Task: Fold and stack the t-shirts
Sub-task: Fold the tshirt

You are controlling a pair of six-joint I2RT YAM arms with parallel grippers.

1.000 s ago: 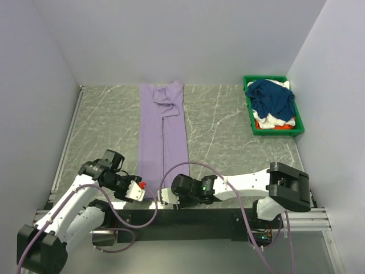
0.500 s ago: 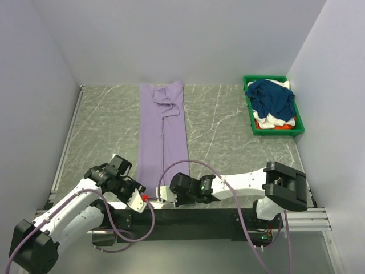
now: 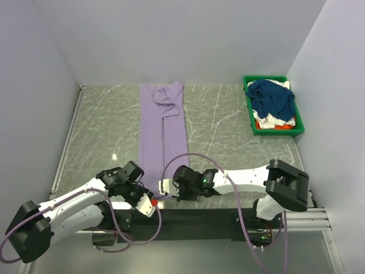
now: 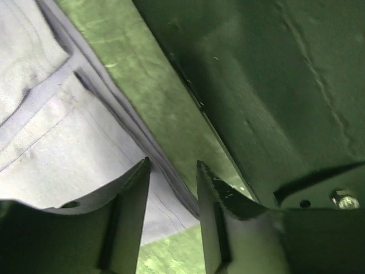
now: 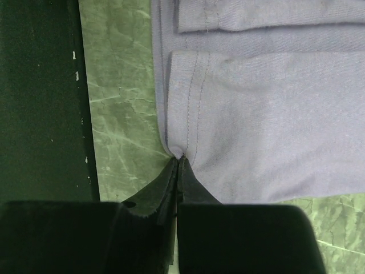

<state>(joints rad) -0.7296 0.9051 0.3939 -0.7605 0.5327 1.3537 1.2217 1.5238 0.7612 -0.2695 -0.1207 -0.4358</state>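
A lavender shirt [image 3: 163, 134] lies on the table [image 3: 228, 131] as a long narrow strip. It runs from the far wall to the near edge, its folded layers lying flat.

The right gripper [image 3: 162, 188] is at the strip's near end, clenched on the hem. In the right wrist view its fingertips are pressed together and pinch a small pucker of cloth at a stitched corner. The left gripper [image 3: 150, 200] is at the strip's near left corner, partly open and closing. In the left wrist view its fingers [image 4: 131, 194] stand apart, with the shirt's edge showing in the gap between them.

A black rail [image 3: 228, 216] runs along the table's near edge, just beside both grippers. A cable [image 3: 188, 154] loops from the right arm and crosses above the near part of the shirt.

Well apart, at the far right corner, a green bin [image 3: 248, 108] holds a navy shirt [image 3: 272, 98]. It is heaped over white cloth [image 3: 272, 120] and orange cloth [image 3: 268, 125].
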